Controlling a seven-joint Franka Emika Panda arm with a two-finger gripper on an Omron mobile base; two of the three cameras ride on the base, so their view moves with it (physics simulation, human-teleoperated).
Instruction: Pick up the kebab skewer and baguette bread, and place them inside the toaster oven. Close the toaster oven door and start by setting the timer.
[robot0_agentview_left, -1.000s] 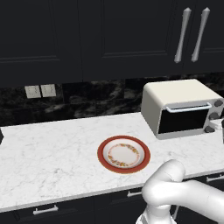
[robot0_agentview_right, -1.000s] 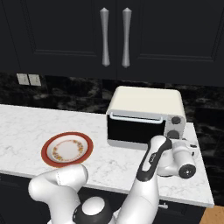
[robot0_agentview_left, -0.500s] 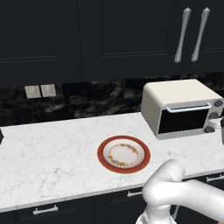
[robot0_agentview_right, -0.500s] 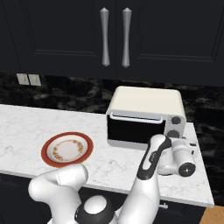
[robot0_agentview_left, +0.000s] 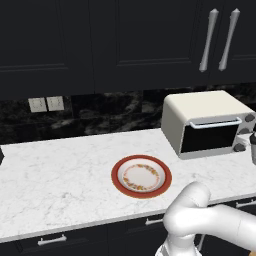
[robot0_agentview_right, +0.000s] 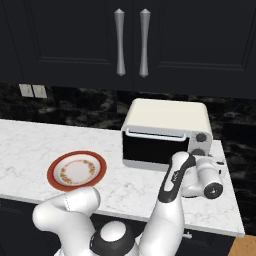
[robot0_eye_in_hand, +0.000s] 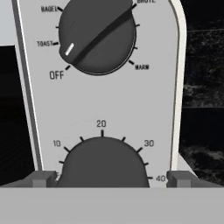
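Nothing on the counter had shifted since the earlier frames; only my gripper (robot0_eye_in_hand: 112, 181) had crept slightly closer to the control panel of the toaster oven (robot0_agentview_right: 167, 134); its jaws stood spread wide and held nothing, the 2 tips flanking the timer knob (robot0_eye_in_hand: 103, 162) at the bottom of the hand view. Above it sat the mode knob (robot0_eye_in_hand: 97, 36), pointer near TOAST. The toaster oven door (robot0_agentview_left: 209, 137) was shut, handle across its top edge; I could not see through the dark glass to the skewer or bread, and the plate (robot0_agentview_left: 142, 177) lay bare. I judged the timer knob rigid, smooth and likely slippery; grip it across its rounded flanks, then rotate. White marble counter (robot0_agentview_left: 60, 170), black cabinets above, dark stone backsplash behind.
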